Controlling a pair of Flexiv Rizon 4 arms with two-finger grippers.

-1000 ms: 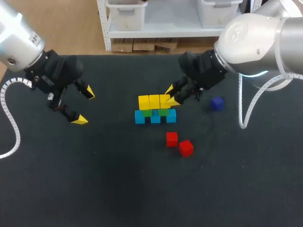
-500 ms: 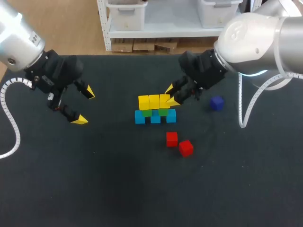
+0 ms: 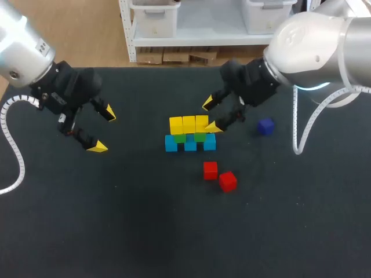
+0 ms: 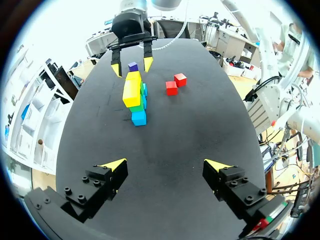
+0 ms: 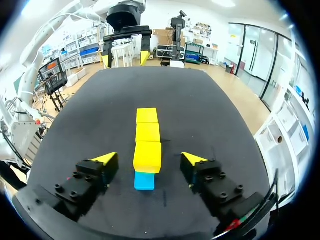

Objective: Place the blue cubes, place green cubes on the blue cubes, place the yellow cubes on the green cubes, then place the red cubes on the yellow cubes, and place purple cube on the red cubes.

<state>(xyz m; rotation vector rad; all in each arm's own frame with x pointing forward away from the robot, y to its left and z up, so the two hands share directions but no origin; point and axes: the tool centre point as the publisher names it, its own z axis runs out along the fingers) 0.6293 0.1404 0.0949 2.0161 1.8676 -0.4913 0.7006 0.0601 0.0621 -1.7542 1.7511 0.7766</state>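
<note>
Head view: my left claw (image 3: 104, 131) hangs spread wide over the left part of the bench (image 3: 145, 231), well apart from the stack, with a broad stretch of dark surface between them. The stack sits about mid-bench: three blue cubes (image 3: 190, 144) in a row, two green cubes (image 3: 200, 137) on them, three yellow cubes (image 3: 188, 124) on top. My right claw (image 3: 210, 116) is spread as well, at the right end of the yellow row, one tip just beside the end cube, pinching nothing. Two red cubes (image 3: 210, 169) lie close together on my side of the stack, apart from it. The purple cube (image 3: 266, 126) sits alone off to the right.

Left wrist view: my fingers stand wide apart with only bench between them. The stack is well ahead, seen end-on, and the red cubes lie beside it.

Right wrist view: the yellow row runs straight ahead from between my spread fingers. The nearest yellow cube has a gap on each side, with a blue cube under it. The bench edges lie well out on both sides
</note>
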